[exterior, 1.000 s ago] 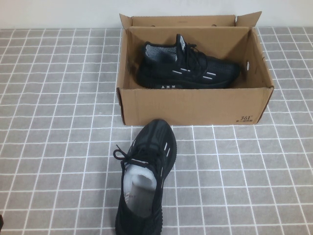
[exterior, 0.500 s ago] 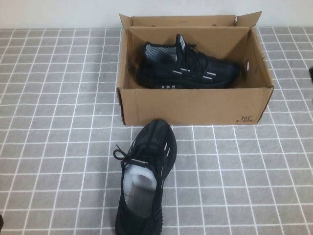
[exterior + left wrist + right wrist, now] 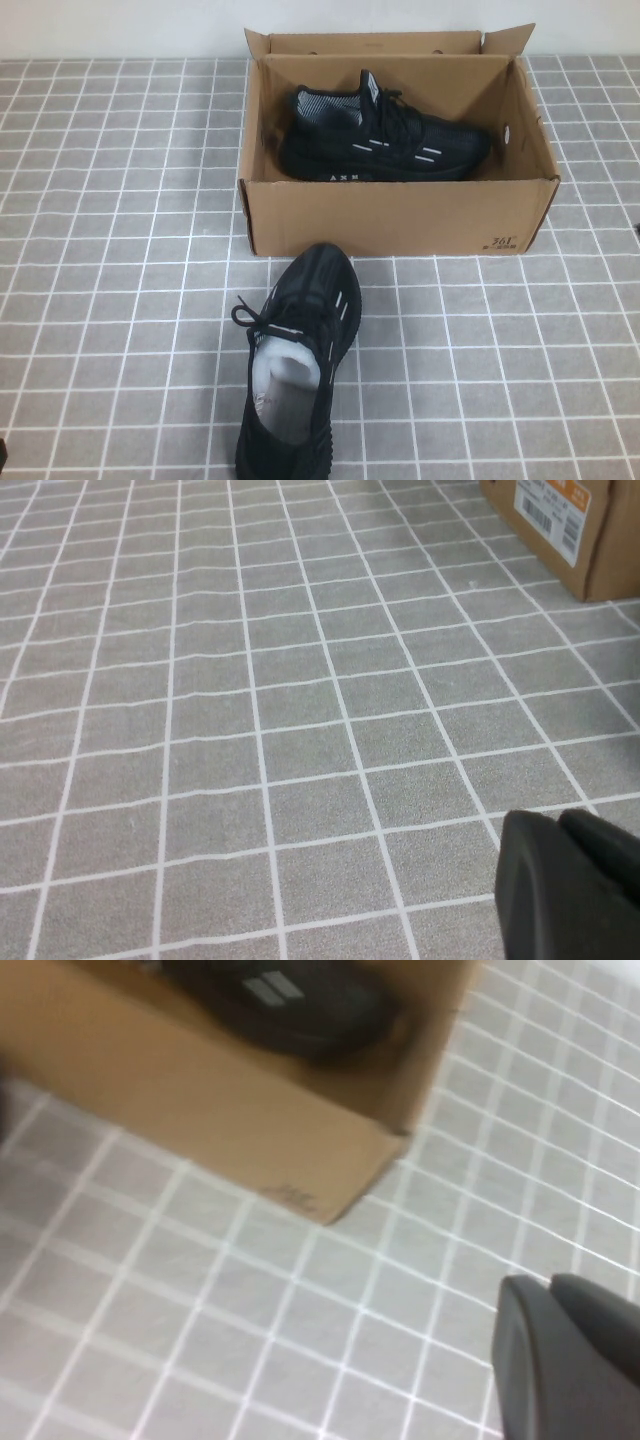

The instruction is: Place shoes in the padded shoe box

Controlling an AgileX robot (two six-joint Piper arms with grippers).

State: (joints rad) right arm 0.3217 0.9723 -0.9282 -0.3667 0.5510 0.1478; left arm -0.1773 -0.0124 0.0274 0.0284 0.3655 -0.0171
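The brown cardboard shoe box [image 3: 400, 215] stands open at the back middle of the table. One black sneaker [image 3: 385, 140] lies inside it, toe to the right. The other black sneaker [image 3: 300, 350] stands on the table in front of the box, toe towards the box, grey insole showing. My left gripper [image 3: 555, 820] is shut and empty, low over bare tiles to the left of the box [image 3: 610, 550]. My right gripper [image 3: 548, 1285] is shut and empty, above the tiles off the box's front right corner [image 3: 200, 1110]. The boxed sneaker [image 3: 300, 1000] also shows in the right wrist view.
The table is covered by a grey cloth with a white grid [image 3: 120, 250]. A pale wall runs behind the box. Open tile surface lies on both sides of the box and of the loose sneaker.
A dark bit of my right arm showed at the right edge of the high view half a second ago and has almost left it. Shoes and box have not moved.
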